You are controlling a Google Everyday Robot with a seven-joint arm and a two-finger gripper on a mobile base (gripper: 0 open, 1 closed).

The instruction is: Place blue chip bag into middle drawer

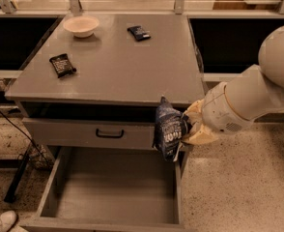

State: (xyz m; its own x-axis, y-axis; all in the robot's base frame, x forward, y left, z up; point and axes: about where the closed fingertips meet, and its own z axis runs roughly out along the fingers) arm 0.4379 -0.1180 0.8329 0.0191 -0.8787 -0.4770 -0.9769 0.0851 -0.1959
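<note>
Pinching the blue chip bag (pixel 168 129) by its right edge with the end effector (pixel 186 129), clamped shut on the foil, just off the near right corner of the table (pixel 122 76). Gripping at the edge, probably to let the bag dangle upright and slide down into the opening narrow end first instead of flopping flat.

Dangling in front of the right end of the upper drawer front (pixel 74 129), above the right wall of the pulled-out middle drawer (pixel 113 190). Not inside yet. Guessing a nudge left and then down over that bare grey floor before letting go, to avoid snagging the side wall.

Looks-wise: crinkly dark-blue foil, whitish patches and lettering on the face, creased all over, top corner poking up past the table edge. Easily bigger than the black packet (pixel 62 65) at the left, the little dark wrapper (pixel 138 32) further back, or the cream bowl (pixel 81 25) at the far left.
</note>
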